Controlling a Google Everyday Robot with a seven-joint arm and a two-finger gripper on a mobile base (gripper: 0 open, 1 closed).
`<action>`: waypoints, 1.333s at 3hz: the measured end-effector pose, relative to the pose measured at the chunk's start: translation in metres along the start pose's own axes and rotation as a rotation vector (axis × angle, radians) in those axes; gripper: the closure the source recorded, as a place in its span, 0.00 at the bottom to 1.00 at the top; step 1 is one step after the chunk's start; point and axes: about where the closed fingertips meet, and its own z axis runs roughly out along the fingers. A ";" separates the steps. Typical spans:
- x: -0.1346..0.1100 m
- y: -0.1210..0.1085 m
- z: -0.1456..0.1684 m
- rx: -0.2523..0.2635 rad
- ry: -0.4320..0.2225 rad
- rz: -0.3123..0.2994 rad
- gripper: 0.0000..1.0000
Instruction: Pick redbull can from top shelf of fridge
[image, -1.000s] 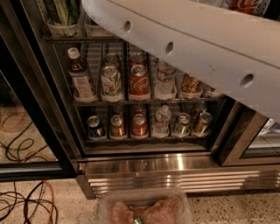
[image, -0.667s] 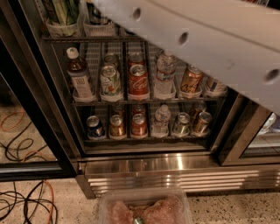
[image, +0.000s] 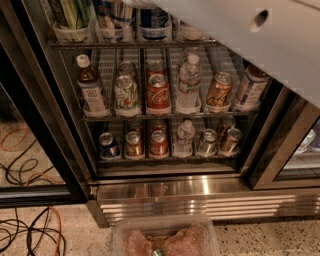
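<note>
The fridge stands open, with wire racks of cans and bottles. The top shelf runs along the top of the view and carries translucent white cup holders. The redbull can, with blue and silver panels, stands in a holder there, cut off by the top edge. A green-striped can is on its left and an all-dark-blue can on its right. My white arm link crosses the top right corner. My gripper is out of view.
The middle rack holds a brown bottle, a red cola can, a water bottle and other cans. The lower rack holds more cans. Cables lie on the floor at the left. A clear plastic tub sits at the bottom.
My arm has swung up and to the right, uncovering the top shelf and the cans on it. The fridge contents have not moved.
</note>
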 end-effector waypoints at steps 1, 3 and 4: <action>0.019 0.004 -0.010 -0.001 0.050 0.048 1.00; 0.074 0.034 -0.071 -0.020 0.229 0.234 1.00; 0.068 0.054 -0.082 -0.064 0.234 0.274 1.00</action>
